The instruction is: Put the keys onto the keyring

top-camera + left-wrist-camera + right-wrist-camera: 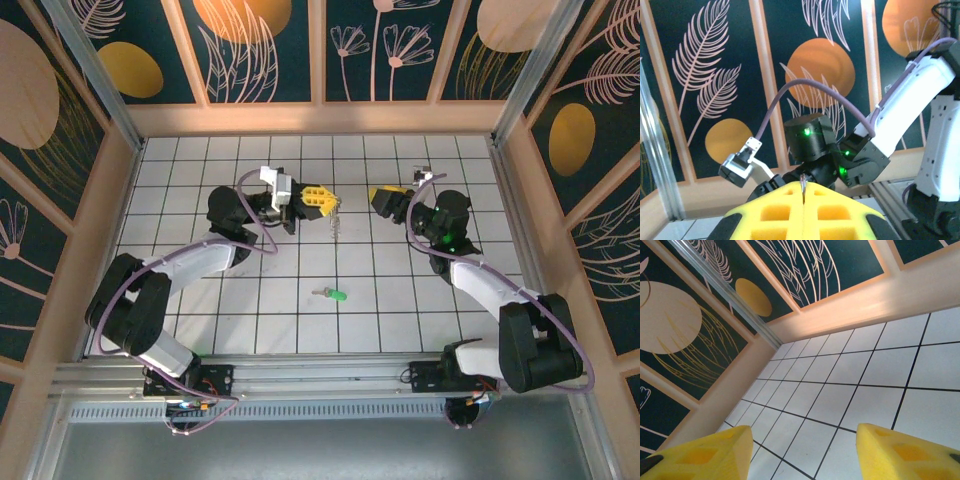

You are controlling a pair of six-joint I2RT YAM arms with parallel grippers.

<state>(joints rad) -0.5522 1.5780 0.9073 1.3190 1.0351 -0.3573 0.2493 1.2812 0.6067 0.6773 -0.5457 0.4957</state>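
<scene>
My left gripper (325,200) is clamping its yellow fingers tight together over the far middle of the tiled table (200,170), and it is pinching the keyring (336,218), which is dangling from the tips, off the tiles. Through my left wrist camera, the two pads are pressing flush and a thin dark sliver of the keyring (803,186) is poking up out of the seam between them, with my right arm (900,125) standing just beyond it.

My right gripper (383,196) is hovering opposite, near the left one but apart from it, jaws spread with nothing between them. The right wrist view is showing both yellow fingers (705,452) wide apart over bare tiles.

The green-headed key (338,294) is lying flat on the table, nearer my bases, well apart from both grippers.
</scene>
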